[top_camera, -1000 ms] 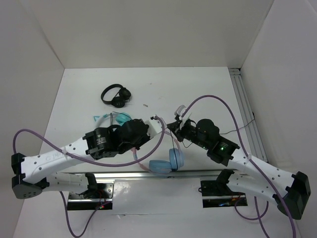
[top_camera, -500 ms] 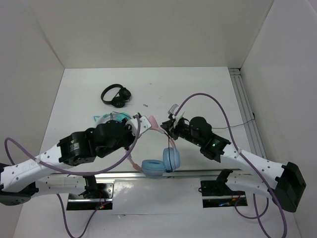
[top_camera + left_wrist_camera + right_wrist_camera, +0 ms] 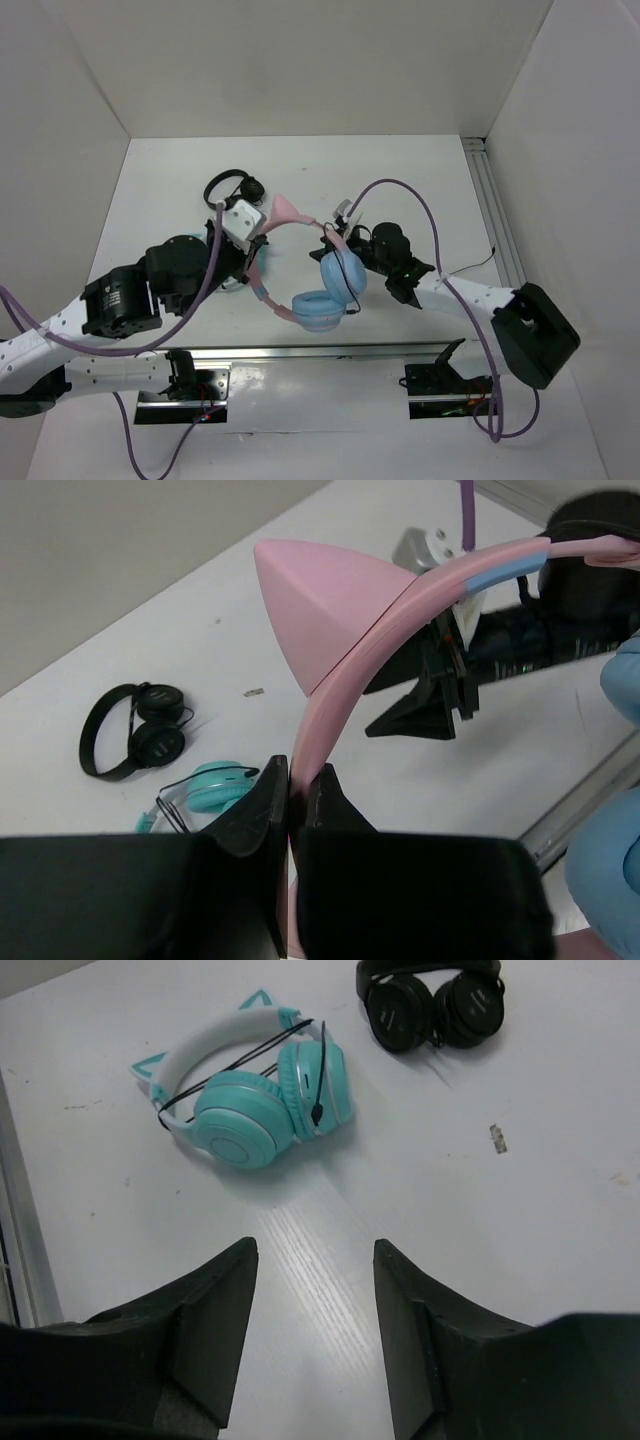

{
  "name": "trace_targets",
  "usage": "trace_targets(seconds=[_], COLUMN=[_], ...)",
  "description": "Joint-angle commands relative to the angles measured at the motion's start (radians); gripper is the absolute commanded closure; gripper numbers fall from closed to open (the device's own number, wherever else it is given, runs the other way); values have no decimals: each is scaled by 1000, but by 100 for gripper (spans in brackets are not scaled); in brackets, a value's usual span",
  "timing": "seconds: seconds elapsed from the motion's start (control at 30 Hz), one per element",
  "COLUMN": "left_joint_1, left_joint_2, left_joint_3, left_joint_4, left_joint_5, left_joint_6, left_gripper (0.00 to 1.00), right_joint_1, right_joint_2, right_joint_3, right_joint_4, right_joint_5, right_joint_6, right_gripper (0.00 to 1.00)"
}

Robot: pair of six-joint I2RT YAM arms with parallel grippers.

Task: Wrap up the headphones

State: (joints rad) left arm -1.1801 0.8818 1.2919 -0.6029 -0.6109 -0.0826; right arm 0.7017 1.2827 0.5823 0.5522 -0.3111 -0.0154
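The left gripper (image 3: 297, 780) is pinched narrowly on the pink band of the headphones (image 3: 340, 272), which sit at the centre of the overhead view. The right gripper (image 3: 315, 1250) gapes wide, holding nothing, above the worktop (image 3: 520, 1210). Teal headphones (image 3: 245, 1090) and black headphones (image 3: 430, 995) lie in the upper part of its wrist view.

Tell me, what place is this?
Probably a robot test booth: white walls box in a table, a right arm and left arm bolted at its edge, the left holding pink headphones.

White table (image 3: 420, 180), plain white walls (image 3: 300, 60)
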Motion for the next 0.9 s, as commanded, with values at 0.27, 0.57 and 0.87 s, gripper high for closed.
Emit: trace_targets(seconds=[0.27, 0.57, 0.87], left_joint_1=[-3, -3, 351], left_joint_2=[-18, 111, 348], left_joint_3=[84, 113, 288], left_joint_4=[158, 215, 51], left_joint_5=[-418, -731, -517], left_joint_6=[-282, -373, -542], left_gripper=[100, 100, 100], right_joint_1=[-108, -42, 93], right_joint_2=[363, 423, 273], right_joint_3=[-21, -64, -168], right_joint_4=[515, 580, 471], right_joint_5=[-252, -227, -115], right_joint_6=[264, 296, 247], right_gripper=[75, 96, 100])
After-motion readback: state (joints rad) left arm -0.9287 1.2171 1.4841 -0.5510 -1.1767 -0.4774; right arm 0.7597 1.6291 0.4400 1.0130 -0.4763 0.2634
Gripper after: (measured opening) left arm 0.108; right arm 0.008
